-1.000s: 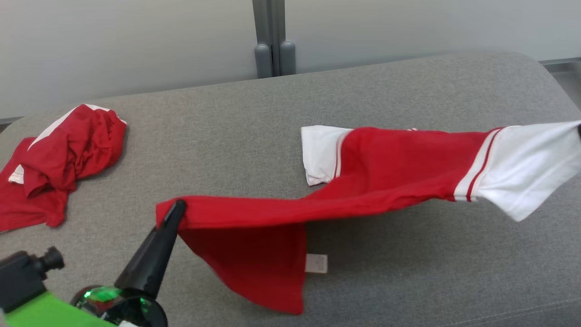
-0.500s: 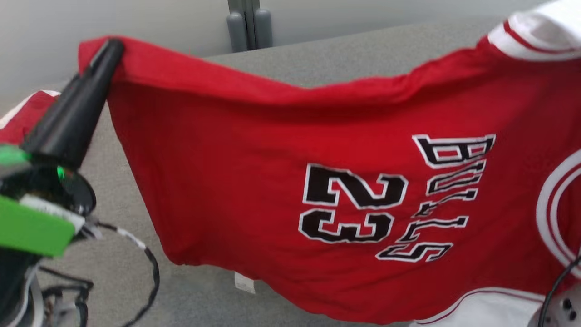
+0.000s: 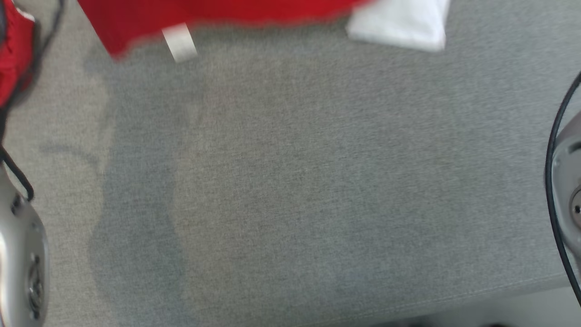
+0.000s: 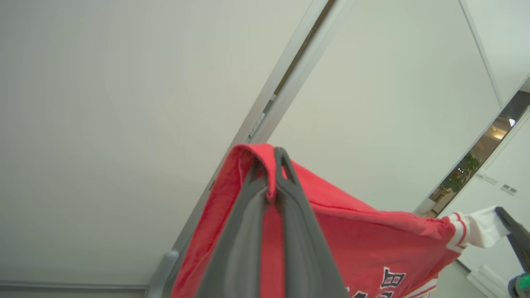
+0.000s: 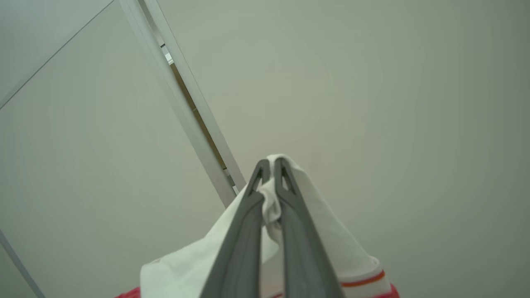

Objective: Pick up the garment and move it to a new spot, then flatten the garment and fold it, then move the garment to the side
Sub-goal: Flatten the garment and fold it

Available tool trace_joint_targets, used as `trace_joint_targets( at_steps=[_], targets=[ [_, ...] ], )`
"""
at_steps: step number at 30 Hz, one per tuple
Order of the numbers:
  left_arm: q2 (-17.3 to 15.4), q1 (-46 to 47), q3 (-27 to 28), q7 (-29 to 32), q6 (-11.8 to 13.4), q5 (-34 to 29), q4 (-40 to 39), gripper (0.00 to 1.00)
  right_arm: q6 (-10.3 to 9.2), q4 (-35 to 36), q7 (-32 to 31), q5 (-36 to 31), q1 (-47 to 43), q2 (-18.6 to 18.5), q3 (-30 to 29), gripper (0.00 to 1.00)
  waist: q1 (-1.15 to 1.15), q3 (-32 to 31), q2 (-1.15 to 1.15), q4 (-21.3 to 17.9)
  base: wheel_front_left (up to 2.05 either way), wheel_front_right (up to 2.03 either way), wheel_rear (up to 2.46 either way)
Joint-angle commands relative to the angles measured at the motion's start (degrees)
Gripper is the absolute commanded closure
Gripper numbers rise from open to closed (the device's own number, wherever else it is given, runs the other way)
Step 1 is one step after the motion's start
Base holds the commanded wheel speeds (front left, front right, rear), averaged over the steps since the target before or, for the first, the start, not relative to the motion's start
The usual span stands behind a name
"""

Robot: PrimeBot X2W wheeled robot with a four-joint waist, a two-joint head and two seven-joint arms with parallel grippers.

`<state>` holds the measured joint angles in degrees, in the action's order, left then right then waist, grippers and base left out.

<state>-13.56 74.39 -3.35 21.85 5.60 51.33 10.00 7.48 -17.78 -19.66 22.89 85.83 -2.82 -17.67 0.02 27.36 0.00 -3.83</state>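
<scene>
A grey fabric-covered surface (image 3: 290,181) is spreading across the head view, and pale wall panels (image 4: 103,124) with a metal seam are rising behind both wrists. The red garment (image 4: 352,236), a jersey with black lettering and white sleeves, is hanging in the air, stretched between the two arms above the surface. Its blurred lower edge is showing along the top of the head view. A second red garment (image 3: 13,54) is lying at the surface's left edge. The left forearm (image 3: 18,259) and the right forearm (image 3: 569,190) are framing the head view. The left jaws are clamping shut on a fold of the garment's red edge. The right jaws are pinching shut on a white sleeve (image 5: 331,248). A small white label (image 3: 179,41) is dangling from the red edge.
</scene>
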Motion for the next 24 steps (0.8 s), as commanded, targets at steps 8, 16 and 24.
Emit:
trace_joint_targets(
  at_steps=[8, 16, 24],
  targets=[
    [1.18, 4.56, -2.01, -17.10, -10.93, -4.82, 20.22, 1.00, 0.02, -15.07, 17.96, 4.63, 1.94, -0.19, 10.61, 1.00, -0.02, 8.29, 0.00, 3.18, 0.00, 0.00, 0.00],
    [0.96, -17.18, -8.98, -24.92, -13.10, -2.65, 22.93, 1.00, 0.02, -10.47, 21.79, 9.22, -23.96, -0.23, 13.25, 1.00, -0.02, 2.13, 0.00, 3.18, 0.00, 0.00, 0.00],
    [-1.43, -43.44, -13.07, -26.88, -13.11, 3.26, 14.51, 1.00, 0.01, 4.00, 18.13, 14.42, -55.56, -1.88, 10.67, 1.00, -0.02, -7.54, 0.00, 4.02, 0.00, 0.00, 0.00]
  ],
)
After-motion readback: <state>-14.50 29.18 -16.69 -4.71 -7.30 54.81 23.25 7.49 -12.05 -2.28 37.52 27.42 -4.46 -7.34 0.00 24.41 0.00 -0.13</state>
